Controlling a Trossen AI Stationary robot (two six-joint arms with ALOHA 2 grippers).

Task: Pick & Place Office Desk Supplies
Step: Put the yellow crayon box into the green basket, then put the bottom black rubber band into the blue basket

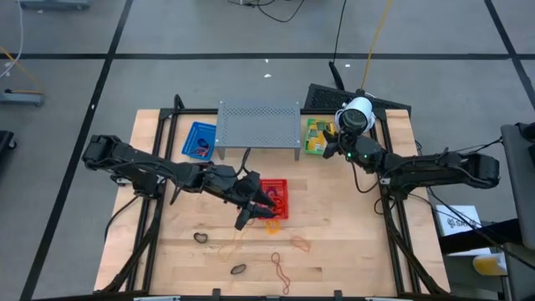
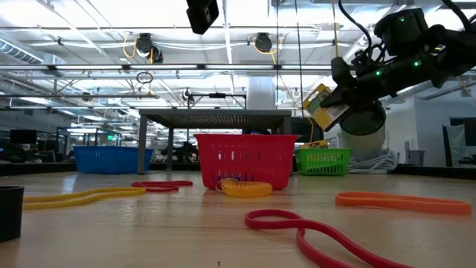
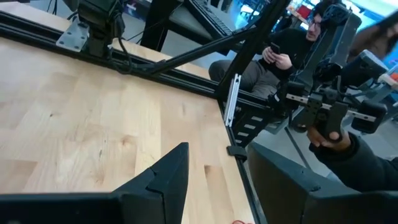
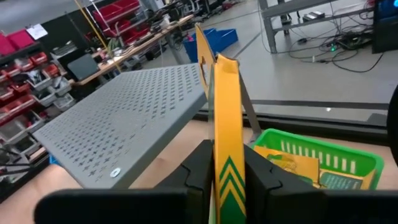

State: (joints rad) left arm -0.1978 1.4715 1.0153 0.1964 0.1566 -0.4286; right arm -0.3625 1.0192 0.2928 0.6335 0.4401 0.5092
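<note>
Holding a flat yellow-and-green packet on edge between its jaws, the right gripper hangs over the green basket, which sits just beside the grey perforated rack at the back of the wooden worktop. In the right wrist view the jaws press against both faces of the packet, so the grip looks intact, and at least one more packet already lies inside the green basket below.

Partly done is my reading of the task. Packets are gathering in the green basket, and some loops appear to lie in the blue basket, on the rack's other side, and in the red basket, in front of the rack. Many rubber bands are still loose on the worktop in front of the red basket: an orange loop, a long red loop, a tan loop and two dark loops (the second dark one lies nearer the front edge).

The left gripper hovers at the red basket's front corner with its jaws apart and nothing between them.

Little blocks the way. The rack's overhanging top stands close to the green basket, so the packet has limited room beside it. Beyond the worktop's edge, the left wrist view shows a seated person and another person's hand on a control handle.
</note>
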